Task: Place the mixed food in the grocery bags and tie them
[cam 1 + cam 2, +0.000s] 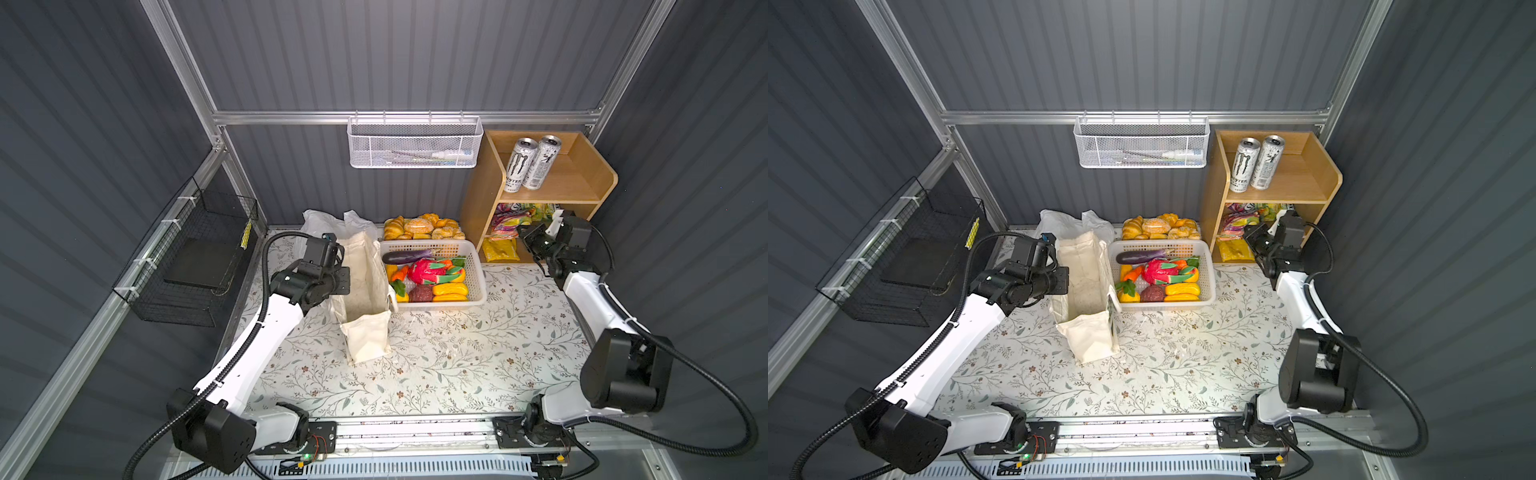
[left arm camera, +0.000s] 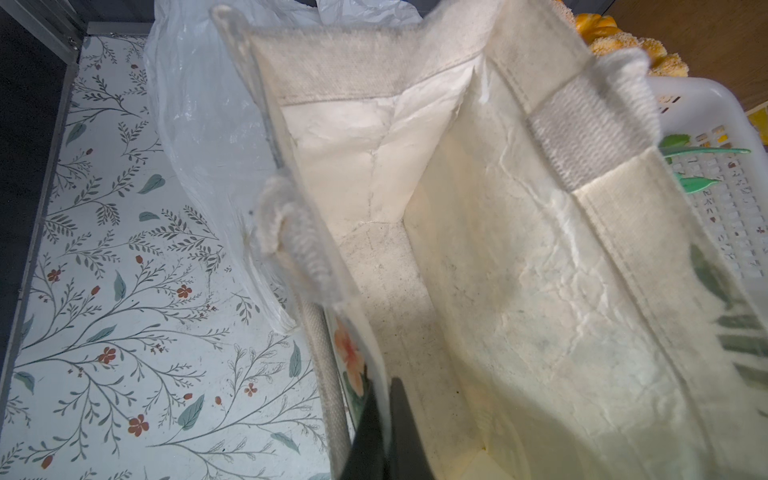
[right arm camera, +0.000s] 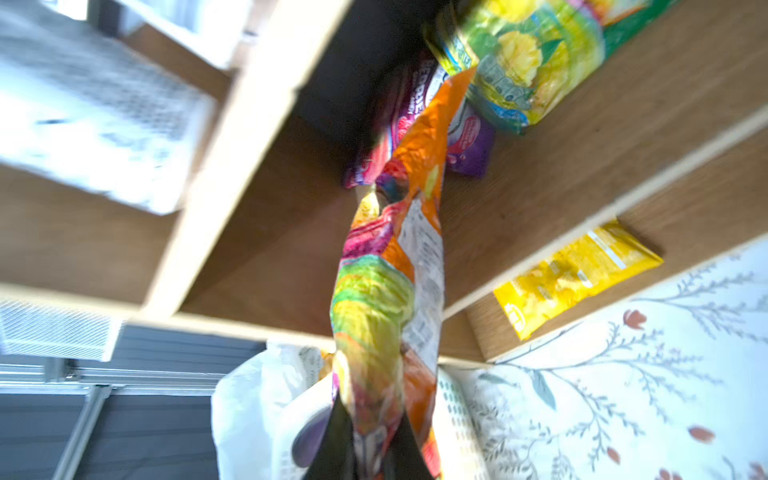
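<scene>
The cream canvas tote (image 1: pixel 365 286) stands open on the table, and my left gripper (image 2: pixel 385 386) is shut on its near side wall. Its inside (image 2: pixel 478 291) holds nothing. The white plastic bag (image 1: pixel 320 220) lies crumpled behind it. My right gripper (image 3: pixel 370 405) is shut on the end of a multicoloured snack packet (image 3: pixel 374 299) at the lower shelf opening (image 1: pixel 505 222). Green-yellow (image 3: pixel 532 54) and purple (image 3: pixel 469 145) packets lie on that shelf, and a yellow packet (image 3: pixel 573 274) lies below. Toy produce, with a purple eggplant (image 1: pixel 405 256), fills the white basket (image 1: pixel 473 270).
Bread rolls (image 1: pixel 422 227) sit behind the basket. Two tall cans (image 1: pixel 528 162) stand on top of the wooden shelf unit (image 1: pixel 582 178). A white mesh basket (image 1: pixel 415 143) hangs on the back wall and a black wire rack (image 1: pixel 187 257) on the left wall.
</scene>
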You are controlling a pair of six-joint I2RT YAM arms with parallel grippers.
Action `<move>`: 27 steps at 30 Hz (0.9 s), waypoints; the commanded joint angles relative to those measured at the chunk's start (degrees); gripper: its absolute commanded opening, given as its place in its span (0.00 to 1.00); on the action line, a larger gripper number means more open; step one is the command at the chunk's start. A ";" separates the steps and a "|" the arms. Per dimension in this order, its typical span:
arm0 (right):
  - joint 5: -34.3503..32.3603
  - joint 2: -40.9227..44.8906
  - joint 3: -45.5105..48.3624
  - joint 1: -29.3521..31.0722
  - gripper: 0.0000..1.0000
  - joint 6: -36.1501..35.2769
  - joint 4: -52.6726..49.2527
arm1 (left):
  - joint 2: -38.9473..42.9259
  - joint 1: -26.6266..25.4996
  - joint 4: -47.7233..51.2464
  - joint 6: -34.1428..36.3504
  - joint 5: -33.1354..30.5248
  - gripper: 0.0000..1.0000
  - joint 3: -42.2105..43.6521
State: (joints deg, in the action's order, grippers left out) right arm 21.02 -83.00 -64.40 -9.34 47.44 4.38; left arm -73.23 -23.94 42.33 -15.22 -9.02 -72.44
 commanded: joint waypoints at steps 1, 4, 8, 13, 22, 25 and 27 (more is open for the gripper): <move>0.53 8.65 3.96 -0.04 0.00 2.05 -0.77 | -0.57 0.04 1.81 0.59 0.10 0.00 1.08; 2.41 16.59 7.13 0.39 0.00 2.65 -4.21 | -0.75 0.04 1.66 0.66 0.05 0.00 0.83; 5.19 25.43 6.43 4.15 0.00 1.30 -9.90 | -0.64 0.04 1.01 0.45 0.54 0.00 1.08; 6.64 27.70 0.40 15.14 0.00 -1.57 -14.79 | -0.35 0.04 0.83 0.33 0.57 0.00 1.08; 7.81 16.19 -11.45 38.40 0.00 -9.34 -15.44 | 2.60 0.03 -0.49 -1.05 0.31 0.00 2.18; 7.87 11.15 -15.00 43.49 0.00 -10.76 -15.81 | 3.16 0.04 -0.73 -0.99 0.41 0.00 2.49; 7.16 8.12 -16.79 46.06 0.00 -11.23 -15.84 | 3.51 0.04 -0.91 -1.02 0.67 0.00 2.86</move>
State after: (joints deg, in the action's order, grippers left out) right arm 27.92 -72.53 -78.22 33.95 39.42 -12.03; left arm -71.05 -23.94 41.01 -15.68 -9.28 -70.63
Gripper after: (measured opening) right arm 0.088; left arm 0.051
